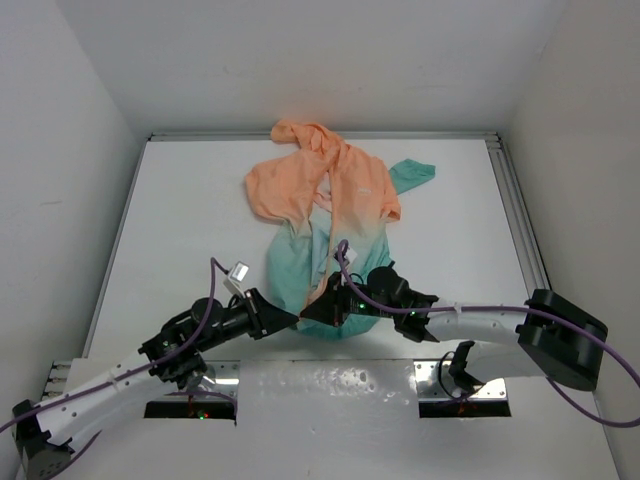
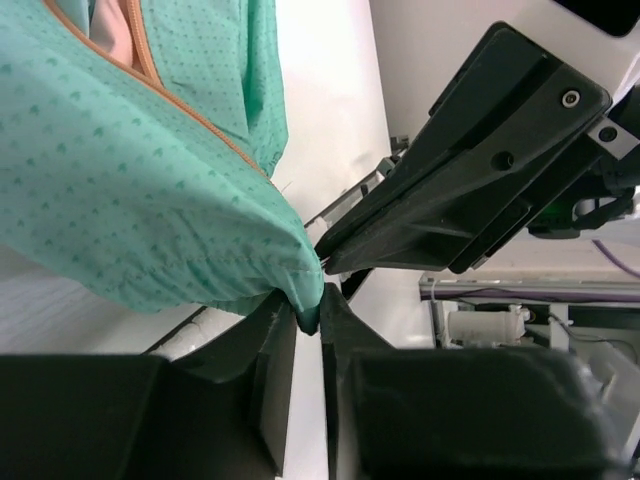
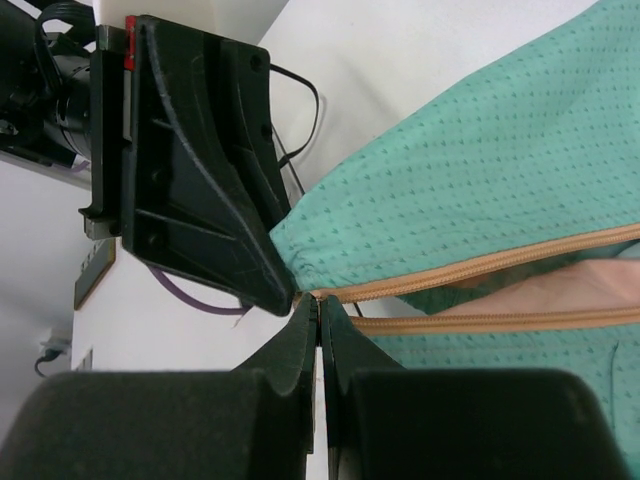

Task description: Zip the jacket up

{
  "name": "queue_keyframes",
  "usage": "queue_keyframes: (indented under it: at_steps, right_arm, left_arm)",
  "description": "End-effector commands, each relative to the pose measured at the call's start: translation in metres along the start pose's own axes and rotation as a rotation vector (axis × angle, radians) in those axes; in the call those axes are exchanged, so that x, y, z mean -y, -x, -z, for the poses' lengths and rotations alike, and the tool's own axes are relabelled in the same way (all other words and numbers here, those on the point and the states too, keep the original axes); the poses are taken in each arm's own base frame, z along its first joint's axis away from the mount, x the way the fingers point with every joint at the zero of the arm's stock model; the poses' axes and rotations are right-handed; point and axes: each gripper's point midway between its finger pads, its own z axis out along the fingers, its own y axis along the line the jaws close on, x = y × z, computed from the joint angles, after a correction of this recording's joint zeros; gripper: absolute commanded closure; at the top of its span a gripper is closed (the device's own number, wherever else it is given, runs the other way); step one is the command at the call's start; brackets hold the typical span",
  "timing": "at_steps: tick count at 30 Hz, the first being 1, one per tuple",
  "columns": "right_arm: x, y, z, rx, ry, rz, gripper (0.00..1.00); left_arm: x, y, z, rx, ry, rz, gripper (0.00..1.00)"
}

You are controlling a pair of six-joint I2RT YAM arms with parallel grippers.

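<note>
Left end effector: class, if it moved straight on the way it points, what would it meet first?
Likely the right end effector, close beyond the jacket hem that the left end effector pinches.

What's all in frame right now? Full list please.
jacket: 1, peach-orange fading to teal, spread on the middle of the table, hood at the far side
zipper: 1, orange, down the jacket front, the two sides apart at the hem
table: 1, white, under everything
walls: 3, white, left, far and right of the table
cables: 2, purple, one along each arm
arms: 2, black and white, reaching in from the near edge
left gripper: 1, black, clamped on the teal hem corner
right gripper: 1, black, clamped at the zipper's bottom end, tip to tip with the left gripper
</note>
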Motion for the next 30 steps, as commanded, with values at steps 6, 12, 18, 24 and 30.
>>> queue_keyframes:
  at_steps: [6, 12, 18, 24, 30]
  right_arm:
    - [-0.016, 0.017, 0.001, 0.07, 0.054, 0.009, 1.0]
    - [-0.021, 0.017, 0.0, 0.067, 0.068, 0.025, 0.81]
    - [-0.02, 0.012, -0.002, 0.052, 0.055, 0.032, 0.77]
    - [-0.018, 0.009, -0.005, 0.046, 0.032, 0.035, 0.79]
    - [-0.014, 0.008, -0.007, 0.043, 0.009, 0.035, 0.83]
  left_arm:
    - [0.01, 0.007, -0.001, 0.046, -0.059, 0.013, 1.0]
    - [0.011, 0.009, 0.0, 0.057, -0.07, 0.023, 1.0]
    - [0.012, 0.01, 0.0, 0.064, -0.076, 0.032, 1.0]
    - [0.014, 0.01, 0.0, 0.064, -0.088, 0.034, 1.0]
    - [0.014, 0.01, 0.001, 0.068, -0.096, 0.041, 1.0]
